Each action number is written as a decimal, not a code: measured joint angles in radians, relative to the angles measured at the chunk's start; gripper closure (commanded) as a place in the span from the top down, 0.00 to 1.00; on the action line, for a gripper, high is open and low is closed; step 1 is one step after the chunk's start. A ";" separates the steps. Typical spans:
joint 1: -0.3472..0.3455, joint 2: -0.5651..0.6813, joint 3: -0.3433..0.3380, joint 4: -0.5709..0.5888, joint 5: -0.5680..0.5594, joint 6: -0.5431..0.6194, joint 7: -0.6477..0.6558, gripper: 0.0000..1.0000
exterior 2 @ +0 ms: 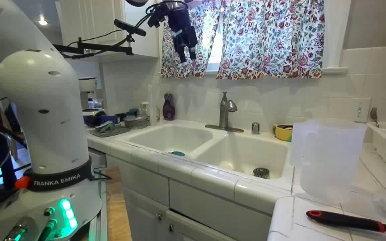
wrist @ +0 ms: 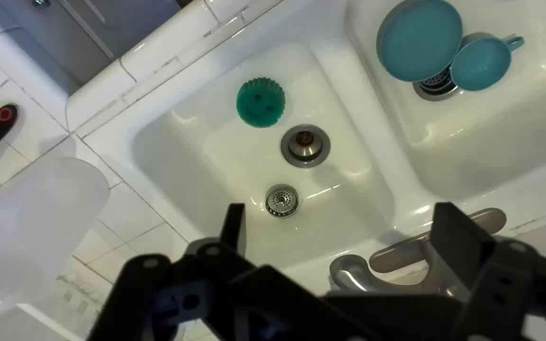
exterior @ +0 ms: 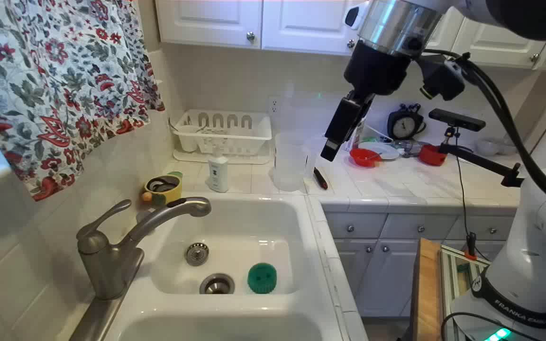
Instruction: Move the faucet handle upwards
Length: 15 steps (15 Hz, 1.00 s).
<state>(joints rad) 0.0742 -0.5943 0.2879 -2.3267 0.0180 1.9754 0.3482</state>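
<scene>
The faucet handle [exterior: 105, 219] is a short brushed grey-metal lever on top of the faucet body [exterior: 100, 265]. In an exterior view it slants up and away from the body, above the curved spout [exterior: 164, 217]. It also shows as the narrow upright tip [exterior 2: 224, 96] of the faucet in an exterior view. In the wrist view the spout [wrist: 356, 274] shows between the fingers, and the handle is hidden behind the gripper. My gripper [exterior: 332, 149] is high above the counter, apart from the faucet. Its fingers [wrist: 341, 208] are wide apart with nothing held.
The white double sink [exterior: 235, 303] holds a green scrubber [exterior: 262, 278], and blue dishes [wrist: 420, 40] in its other basin. A frosted pitcher [exterior 2: 328, 160], white bottle [exterior: 218, 174], yellow bowl [exterior: 166, 188] and dish rack [exterior: 223, 137] stand around it. A floral curtain [exterior: 64, 85] hangs above the faucet.
</scene>
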 measured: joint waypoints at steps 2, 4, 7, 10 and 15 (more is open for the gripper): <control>0.000 0.000 0.000 0.000 0.000 0.000 0.000 1.00; 0.000 0.000 0.000 0.000 0.000 0.000 0.000 1.00; 0.000 0.000 0.000 0.000 0.000 0.000 0.000 1.00; 0.000 0.000 0.000 0.000 0.000 0.000 0.000 1.00; -0.016 0.029 0.001 -0.003 -0.052 0.020 0.010 1.00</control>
<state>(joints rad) 0.0579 -0.5654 0.2887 -2.3299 -0.0336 1.9950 0.3584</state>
